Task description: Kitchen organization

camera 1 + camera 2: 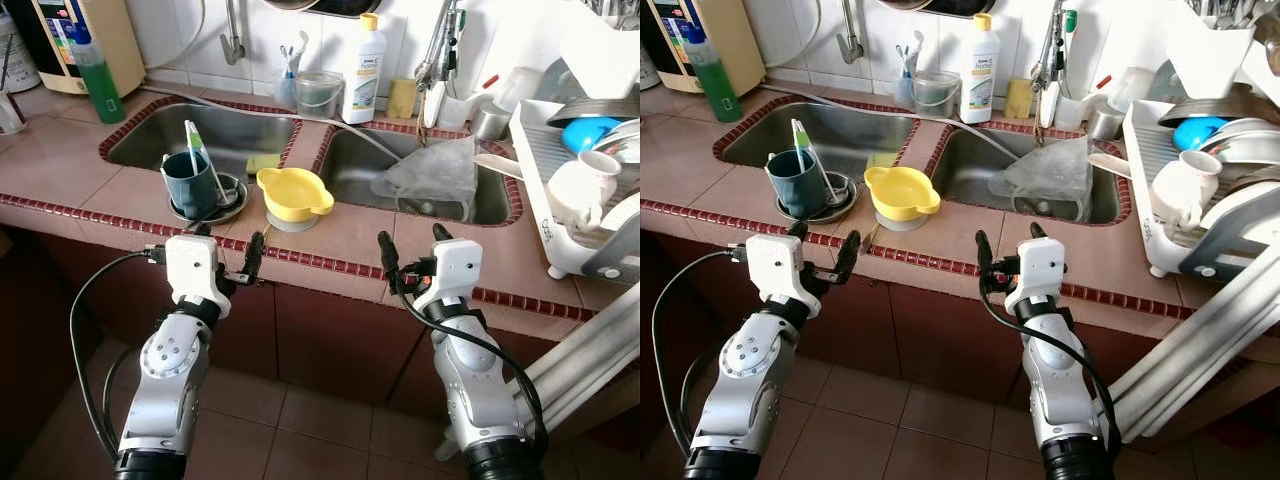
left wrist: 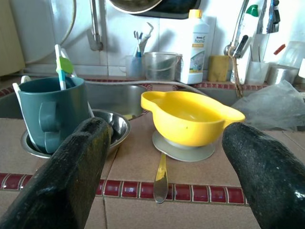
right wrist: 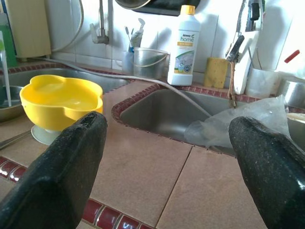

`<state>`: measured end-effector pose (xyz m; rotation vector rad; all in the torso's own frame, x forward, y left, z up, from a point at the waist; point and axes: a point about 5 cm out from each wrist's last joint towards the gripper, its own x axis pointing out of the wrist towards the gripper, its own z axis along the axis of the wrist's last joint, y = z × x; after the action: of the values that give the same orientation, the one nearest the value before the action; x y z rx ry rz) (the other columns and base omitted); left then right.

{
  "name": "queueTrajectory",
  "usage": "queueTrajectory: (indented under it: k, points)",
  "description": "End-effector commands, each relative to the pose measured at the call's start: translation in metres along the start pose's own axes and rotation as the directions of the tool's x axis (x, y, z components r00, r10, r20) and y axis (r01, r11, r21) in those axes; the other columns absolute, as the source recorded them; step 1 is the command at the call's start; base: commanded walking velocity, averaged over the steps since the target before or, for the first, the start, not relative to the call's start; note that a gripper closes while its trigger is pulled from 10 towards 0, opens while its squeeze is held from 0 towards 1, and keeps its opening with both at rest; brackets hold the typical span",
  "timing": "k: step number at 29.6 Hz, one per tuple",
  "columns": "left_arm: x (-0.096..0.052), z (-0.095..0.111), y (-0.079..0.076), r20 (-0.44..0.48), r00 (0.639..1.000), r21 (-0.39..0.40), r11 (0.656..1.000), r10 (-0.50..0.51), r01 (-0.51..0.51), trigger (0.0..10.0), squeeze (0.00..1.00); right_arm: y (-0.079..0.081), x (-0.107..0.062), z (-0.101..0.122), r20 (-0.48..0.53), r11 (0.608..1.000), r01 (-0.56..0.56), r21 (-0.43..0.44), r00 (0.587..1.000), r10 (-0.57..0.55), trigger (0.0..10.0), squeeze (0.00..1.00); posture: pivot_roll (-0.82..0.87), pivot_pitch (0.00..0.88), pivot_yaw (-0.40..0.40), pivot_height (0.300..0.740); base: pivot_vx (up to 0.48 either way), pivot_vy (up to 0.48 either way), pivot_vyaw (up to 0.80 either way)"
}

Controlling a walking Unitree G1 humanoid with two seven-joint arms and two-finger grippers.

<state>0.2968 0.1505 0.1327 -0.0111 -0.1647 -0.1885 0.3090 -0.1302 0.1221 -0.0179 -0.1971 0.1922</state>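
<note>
A yellow bowl (image 1: pixel 293 193) stands on a small grey saucer on the tiled counter between two sinks. Left of it a dark teal mug (image 1: pixel 188 180) holding a white and green utensil sits in a steel dish (image 1: pixel 231 203). A spoon (image 2: pixel 161 177) lies on the counter in front of the bowl. My left gripper (image 1: pixel 229 254) is open at the counter's front edge, just short of the spoon. My right gripper (image 1: pixel 414 250) is open too, level with the edge in front of the right sink (image 1: pixel 350 165), where a crumpled clear plastic bag (image 1: pixel 428 175) lies.
A white dish rack (image 1: pixel 560 200) with cups and plates fills the counter's right end. Along the back wall stand a white detergent bottle (image 1: pixel 365 72), a clear container (image 1: pixel 318 95), a yellow sponge (image 1: pixel 402 98) and taps. A green bottle (image 1: pixel 98 85) stands at back left.
</note>
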Motion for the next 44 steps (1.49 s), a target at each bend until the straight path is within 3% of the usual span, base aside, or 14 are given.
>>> queueTrajectory:
  k: [1,44]
  points:
    - [0.0013,-0.0006,-0.0009,-0.007,1.000,-0.003,1.000,0.001,-0.001,10.0,0.00,0.0009,0.0021,0.0073,0.022,1.000,-0.008,-0.006,1.000,0.008,10.0,0.00,-0.03,0.000,0.010,0.740,0.000,0.000,0.00]
    - [0.0012,0.0015,-0.0031,-0.005,1.000,0.009,1.000,-0.016,0.016,10.0,0.00,0.0000,0.0013,0.0106,0.021,0.998,-0.030,-0.054,0.999,0.031,10.0,0.00,-0.03,0.000,0.003,0.740,0.000,0.000,0.00]
